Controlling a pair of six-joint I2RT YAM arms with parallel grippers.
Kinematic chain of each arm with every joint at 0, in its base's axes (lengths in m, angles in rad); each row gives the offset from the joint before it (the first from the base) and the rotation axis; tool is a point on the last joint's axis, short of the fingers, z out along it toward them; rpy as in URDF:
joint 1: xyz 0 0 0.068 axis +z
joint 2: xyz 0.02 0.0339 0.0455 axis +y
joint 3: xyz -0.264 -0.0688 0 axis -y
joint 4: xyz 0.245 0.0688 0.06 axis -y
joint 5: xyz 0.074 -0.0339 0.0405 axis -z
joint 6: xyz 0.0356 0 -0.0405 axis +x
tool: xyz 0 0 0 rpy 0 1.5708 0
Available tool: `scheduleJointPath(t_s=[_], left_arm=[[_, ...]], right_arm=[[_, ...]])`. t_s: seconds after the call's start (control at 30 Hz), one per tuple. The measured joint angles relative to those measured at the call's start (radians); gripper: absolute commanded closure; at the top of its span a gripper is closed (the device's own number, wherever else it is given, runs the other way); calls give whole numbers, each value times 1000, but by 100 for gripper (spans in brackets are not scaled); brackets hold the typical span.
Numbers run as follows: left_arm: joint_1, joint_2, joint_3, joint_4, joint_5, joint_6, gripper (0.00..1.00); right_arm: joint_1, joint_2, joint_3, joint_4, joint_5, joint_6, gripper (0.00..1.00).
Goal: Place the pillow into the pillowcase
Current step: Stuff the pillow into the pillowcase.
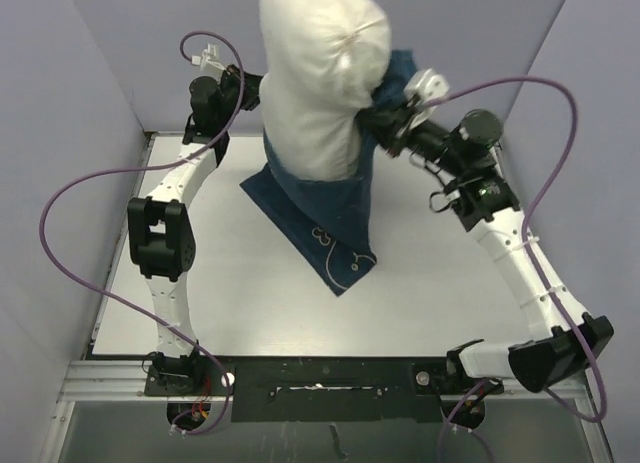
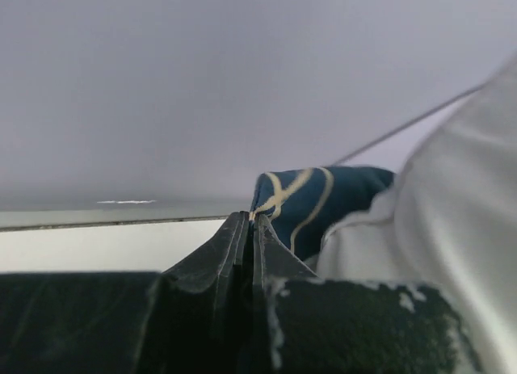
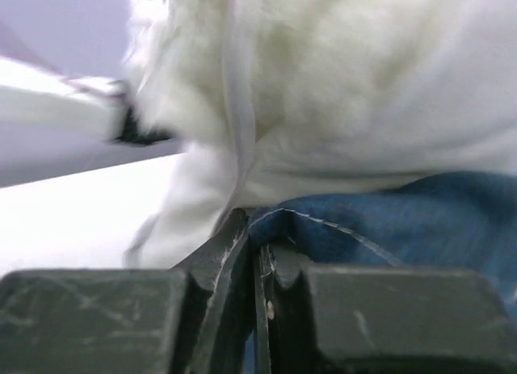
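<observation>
As the pillowcase is clamped by left gripper and right gripper, the pillow is half sheathed. Above them, much is left uncovered.

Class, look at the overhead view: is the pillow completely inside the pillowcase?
No, most of the white pillow sticks up out of the navy pillowcase.

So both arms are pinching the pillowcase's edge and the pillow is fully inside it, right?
Not fully: the top external view shows most of the pillow standing out above the pillowcase, only its lower part inside. The rest holds.
</observation>
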Motion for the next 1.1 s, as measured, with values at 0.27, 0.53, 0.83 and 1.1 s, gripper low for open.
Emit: scheduleJointPath(t_s=[0.27, 0.53, 0.83, 1.1], left_arm=[[10, -9, 357, -387, -113, 36, 100], [-81, 157, 953, -703, -181, 53, 100], [11, 90, 724, -811, -236, 31, 100], [-43, 148, 832, -1027, -263, 59, 100]], right_arm=[[-144, 60, 87, -33, -47, 204, 100], [-14, 105, 37, -64, 59, 257, 100], [-7, 35, 91, -45, -53, 401, 100], [241, 48, 8, -121, 62, 412, 100]])
